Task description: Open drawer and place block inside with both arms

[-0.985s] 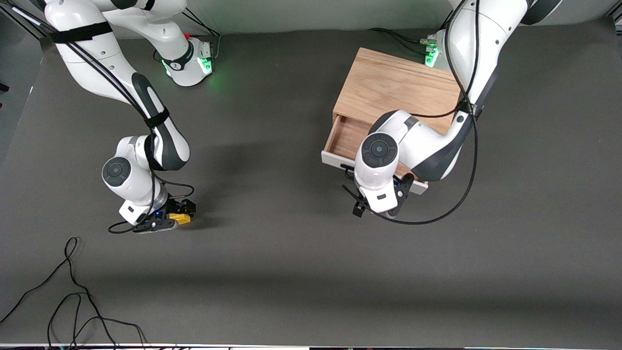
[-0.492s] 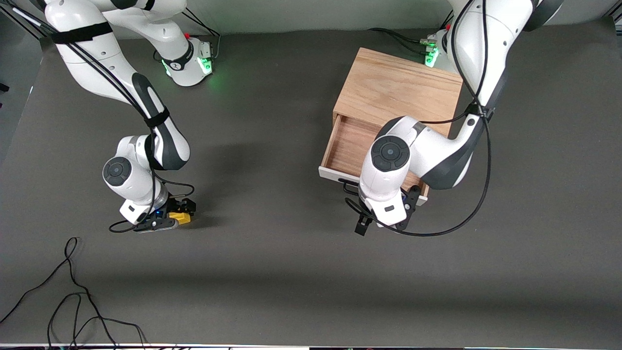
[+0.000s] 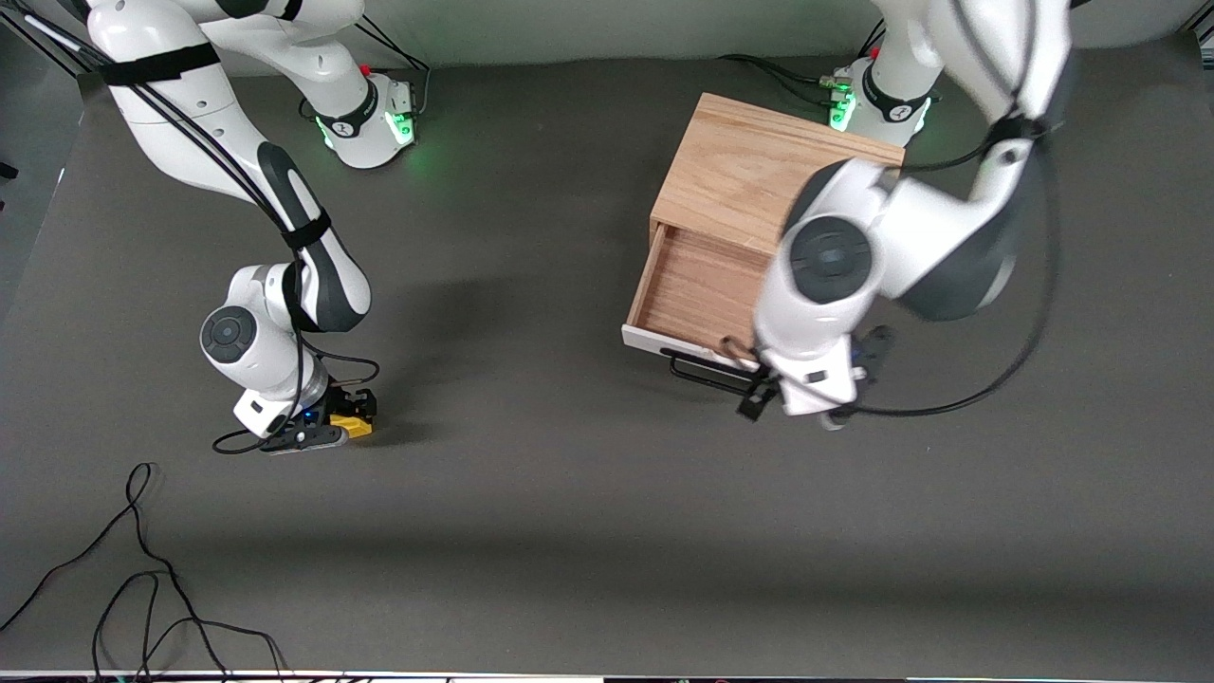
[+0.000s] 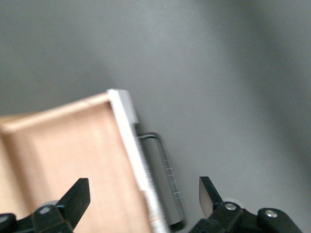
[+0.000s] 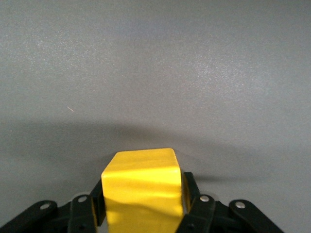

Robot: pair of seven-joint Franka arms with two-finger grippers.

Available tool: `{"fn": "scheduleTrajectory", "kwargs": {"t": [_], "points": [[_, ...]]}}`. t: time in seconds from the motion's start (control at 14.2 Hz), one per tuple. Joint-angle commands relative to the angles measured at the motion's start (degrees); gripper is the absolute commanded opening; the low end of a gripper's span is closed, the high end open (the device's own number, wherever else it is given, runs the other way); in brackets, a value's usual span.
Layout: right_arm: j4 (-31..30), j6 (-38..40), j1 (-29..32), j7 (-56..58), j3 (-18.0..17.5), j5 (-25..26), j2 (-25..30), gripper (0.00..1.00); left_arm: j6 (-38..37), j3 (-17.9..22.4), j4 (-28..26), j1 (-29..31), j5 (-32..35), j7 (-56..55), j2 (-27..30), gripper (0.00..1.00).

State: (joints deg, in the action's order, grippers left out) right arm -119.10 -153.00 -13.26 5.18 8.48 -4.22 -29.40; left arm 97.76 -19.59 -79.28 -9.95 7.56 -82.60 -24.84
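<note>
Already open: drawer (image 3: 697, 289) pulled out, empty.
Left gripper (image 4: 141, 204) spread above handle (image 3: 707, 372); right gripper (image 3: 332, 417) pinching block (image 3: 355, 425), at drawer's eight o'clock, undelivered.

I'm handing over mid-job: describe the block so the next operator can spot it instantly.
Start at the wooden cabinet with its open drawer, then look toward the right arm's end of the table. There the right hand is shut on the block, low over the bare mat. It is a small cube, the only bright yellow thing here.

Dark grey tabletop (image 3: 569, 531), loose black cables (image 3: 142, 588) nr front edge.
</note>
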Motion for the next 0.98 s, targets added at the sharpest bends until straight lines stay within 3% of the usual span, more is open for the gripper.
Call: {"fn": "scheduleTrajectory", "kwargs": {"t": [0.0, 0.21, 0.35, 0.56, 0.91], "points": [[-0.3, -0.3, -0.1, 2.6, 0.1, -1.3, 0.7, 0.42, -7.8, -0.2, -3.1, 9.0, -6.7, 17.0, 8.2, 1.0], [0.9, 3.0, -0.3, 2.1, 0.1, -1.4, 2.5, 0.36, -13.5, -0.1, -6.1, 16.1, -8.3, 32.5, 14.4, 1.0], [4.7, 10.4, -0.5, 1.2, 0.1, -1.4, 4.2, 0.36, -16.7, 0.1, -8.2, 20.8, -10.1, 44.8, 17.7, 1.0], [14.9, 26.7, -1.2, -2.7, 0.0, -1.5, 5.1, 0.36, -16.3, 0.3, -14.1, 24.4, -10.2, 56.6, 23.2, 1.0], [36.2, 50.7, -10.5, -22.5, 0.0, -1.7, 4.3, 0.35, -13.2, 0.4, -21.3, 25.4, -9.1, 70.5, 29.6, 1.0]]}}
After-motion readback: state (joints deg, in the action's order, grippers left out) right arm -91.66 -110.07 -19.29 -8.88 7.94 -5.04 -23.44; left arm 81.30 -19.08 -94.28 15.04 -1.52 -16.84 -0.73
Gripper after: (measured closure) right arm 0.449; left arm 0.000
